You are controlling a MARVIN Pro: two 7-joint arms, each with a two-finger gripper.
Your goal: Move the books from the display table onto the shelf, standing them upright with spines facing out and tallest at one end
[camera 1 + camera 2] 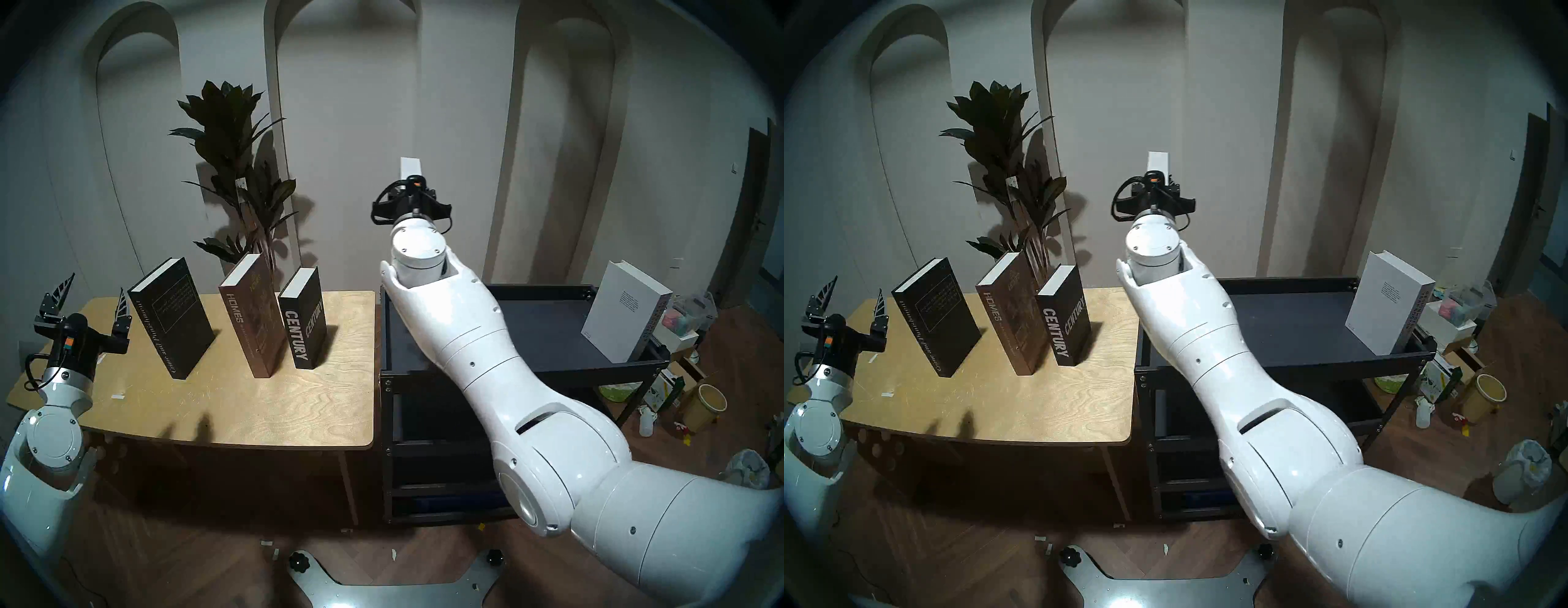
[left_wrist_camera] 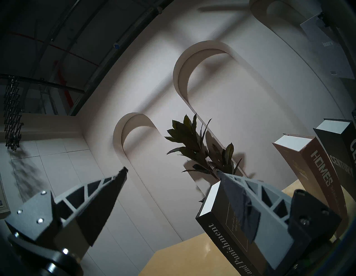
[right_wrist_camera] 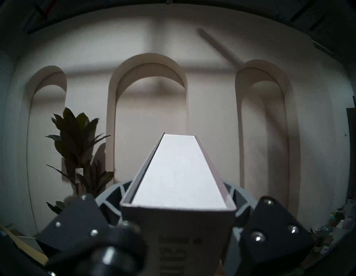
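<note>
Three books stand upright on the plywood display table (image 1: 254, 403): black "Crime and Punishment" (image 1: 172, 316), tall brown "HOMES" (image 1: 254, 314) and thick black "CENTURY" (image 1: 303, 318). A white book (image 1: 625, 314) stands at the right end of the black shelf (image 1: 543, 331). My left gripper (image 1: 93, 297) is open over the table's left end, and its right finger (image 2: 250, 196) is close beside "Crime and Punishment" (image 2: 221, 221). My right gripper (image 3: 177, 192) is shut on a pale grey book (image 3: 179, 169). It holds that book (image 1: 410, 165) high above the shelf's left end.
A tall dark-leaved plant (image 1: 237, 170) stands behind the table. Boxes, cups and bags (image 1: 700, 399) crowd the floor right of the shelf. My right arm (image 1: 488, 361) stretches across the shelf's left half. The robot's metal base (image 1: 394, 586) lies at the bottom.
</note>
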